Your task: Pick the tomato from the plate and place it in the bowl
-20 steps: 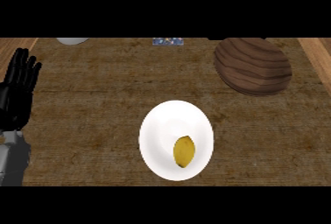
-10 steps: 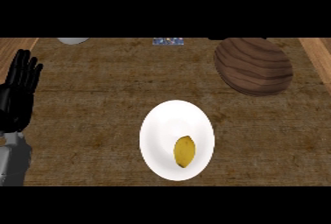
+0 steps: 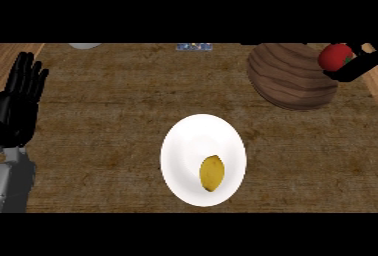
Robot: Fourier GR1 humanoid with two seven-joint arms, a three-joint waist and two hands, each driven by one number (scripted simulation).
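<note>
A red tomato (image 3: 334, 56) hangs at the upper right, over the right rim of the brown wooden bowl (image 3: 289, 76). My right hand (image 3: 353, 67) comes in from the right edge with its dark fingers curled round the tomato; most of that hand is out of view. The white plate (image 3: 198, 137) lies in the middle of the counter and carries a yellow lemon-like fruit (image 3: 212, 173) on its lower right part. At the left edge my left hand (image 3: 21, 100) rests open, fingers up, away from the plate.
A pale rounded object (image 3: 85, 45) and a small bluish object (image 3: 193, 47) peek in at the counter's far edge. Bare wooden counter (image 3: 103, 150) stretches between the left hand and the plate.
The right hand with the tomato has come into view at the upper right beside the bowl; earlier neither showed. The plate, yellow fruit and left hand stay where they were.
</note>
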